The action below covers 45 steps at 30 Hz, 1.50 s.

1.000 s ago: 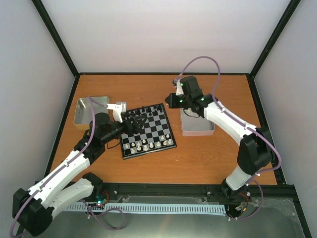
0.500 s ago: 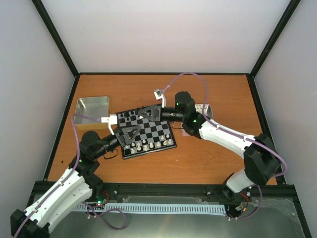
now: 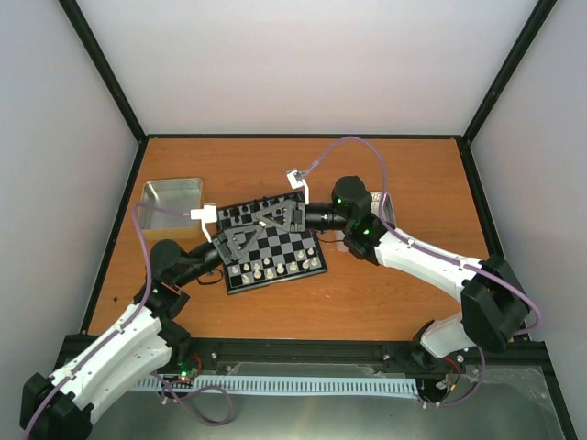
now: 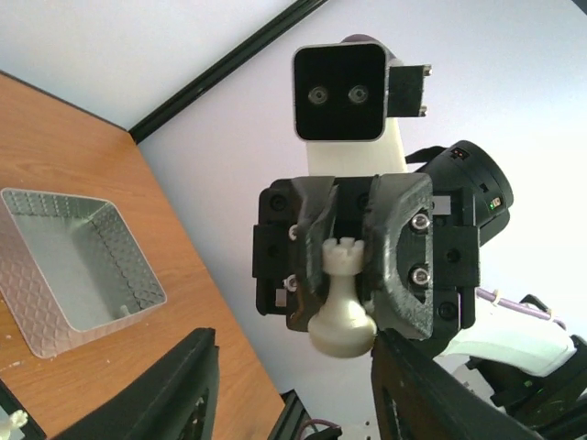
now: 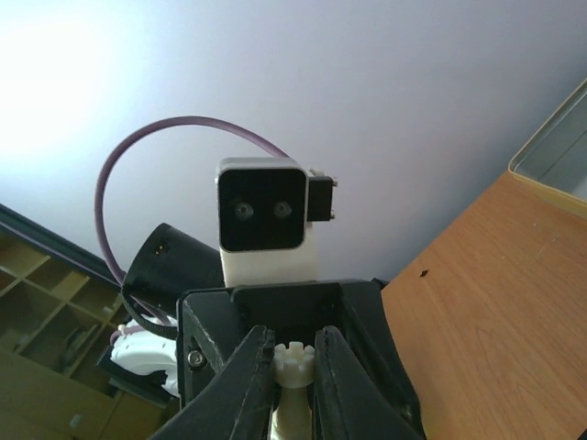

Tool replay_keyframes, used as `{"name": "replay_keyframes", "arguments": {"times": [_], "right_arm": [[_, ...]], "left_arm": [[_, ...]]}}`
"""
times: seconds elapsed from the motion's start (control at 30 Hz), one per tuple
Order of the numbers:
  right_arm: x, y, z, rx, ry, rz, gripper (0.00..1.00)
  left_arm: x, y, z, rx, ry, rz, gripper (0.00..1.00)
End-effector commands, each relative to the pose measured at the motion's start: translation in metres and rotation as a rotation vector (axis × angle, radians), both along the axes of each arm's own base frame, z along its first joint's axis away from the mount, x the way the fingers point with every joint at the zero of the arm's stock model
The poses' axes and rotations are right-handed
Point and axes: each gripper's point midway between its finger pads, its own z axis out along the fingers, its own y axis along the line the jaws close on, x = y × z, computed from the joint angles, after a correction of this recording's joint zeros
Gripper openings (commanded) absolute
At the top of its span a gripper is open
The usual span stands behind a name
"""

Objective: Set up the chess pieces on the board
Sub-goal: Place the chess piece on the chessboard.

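Over the last second both arms have drawn closer together. They now meet nose to nose above the far half of the board [image 3: 275, 255], and my left gripper [image 4: 292, 353] has been narrowing. The right gripper [image 4: 347, 270] is clamped on a cream rook [image 4: 341, 307], held in the air with its base toward the left. The left's fingers [image 4: 183, 394] stand apart on either side of that base, not touching it. I read this as a handover. Next I'd close the left on the base, release the right only then, and carry the rook to a near corner beside the cream pieces [image 3: 273, 267].
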Motion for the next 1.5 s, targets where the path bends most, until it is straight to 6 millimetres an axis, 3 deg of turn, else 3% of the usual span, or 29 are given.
{"name": "replay_keyframes", "arguments": {"times": [0.0,0.17,0.43,0.83,1.1,1.2,1.47], "right_arm": [[-0.015,-0.002,0.009,0.028,-0.039,0.043,0.14],[-0.015,0.001,0.005,0.025,-0.037,0.054,0.13],[-0.017,0.005,-0.001,0.012,-0.025,0.068,0.13],[-0.018,0.004,-0.016,-0.047,-0.026,0.059,0.19],[-0.006,0.001,-0.007,-0.162,-0.088,-0.007,0.47],[0.001,0.001,-0.014,-0.271,-0.105,-0.018,0.49],[-0.014,-0.009,-0.014,-0.346,-0.147,0.058,0.45]], "left_arm": [[-0.005,0.001,0.034,-0.055,-0.085,-0.023,0.44],[-0.011,-0.003,0.036,-0.072,-0.098,-0.069,0.49],[-0.012,-0.005,0.037,-0.075,-0.106,-0.081,0.25],[-0.011,-0.001,0.031,-0.016,-0.145,-0.039,0.08],[-0.003,-0.006,0.01,0.324,-0.245,-0.031,0.09],[-0.004,-0.008,0.007,0.451,-0.294,-0.069,0.08],[-0.004,-0.003,-0.011,0.664,-0.336,-0.115,0.06]]}}
